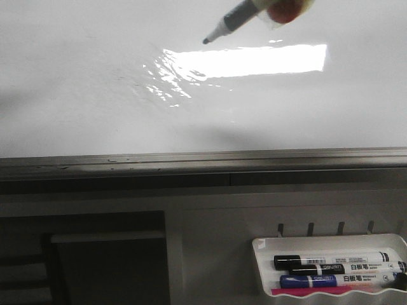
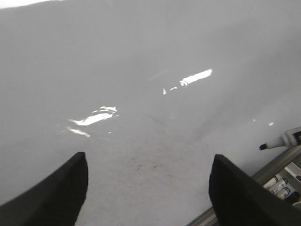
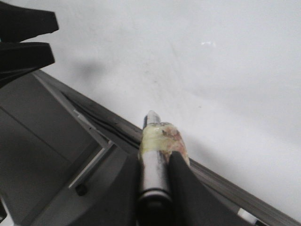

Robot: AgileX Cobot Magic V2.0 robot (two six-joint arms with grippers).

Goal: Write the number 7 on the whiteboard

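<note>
The whiteboard (image 1: pixel 95 95) fills the upper front view, glossy with glare, and its grey frame rail (image 1: pixel 191 159) runs below it. No drawn 7 shows on it. A grey marker (image 1: pixel 232 22) with a taped barrel comes in from the top edge, its black tip close to the board; I cannot tell if it touches. In the right wrist view my right gripper (image 3: pixel 157 160) is shut on this marker (image 3: pixel 154 174). My left gripper (image 2: pixel 148 188) is open and empty over the board (image 2: pixel 141 94), and the marker (image 2: pixel 287 140) shows off to its side.
A small white tray (image 1: pixel 261 254) with several markers hangs below the rail at the right; it also shows in the left wrist view (image 2: pixel 277 183). Dark shapes (image 3: pixel 23 42) stand at one corner of the right wrist view. A dark opening (image 1: pixel 108 260) lies below the rail on the left.
</note>
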